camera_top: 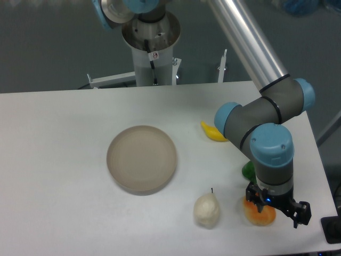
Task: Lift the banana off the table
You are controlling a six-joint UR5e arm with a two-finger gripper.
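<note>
While the arm [266, 114] is reaching across the right side of the table [64, 160], the banana [211, 132] is lying on the white surface just left of the arm's wrist joints, with its right end hidden behind a blue-capped joint. Nothing is gripping it. The gripper [274, 209] is hanging well apart from the banana, down near the table's front right edge, directly over an orange fruit [259, 213]. Dark finger parts are showing at both sides of the wrist, but whether the claw is spread or pressed together cannot be told from this angle, nor whether it is touching the fruit. A green pepper [248, 170] is peeking out behind the wrist, mostly hidden, between the banana and the orange fruit. A whitish pear [206, 209] is sitting just left of the orange fruit, stem up. A round beige plate [141, 158] is resting near the table's middle, left of the banana and holding nothing.
</note>
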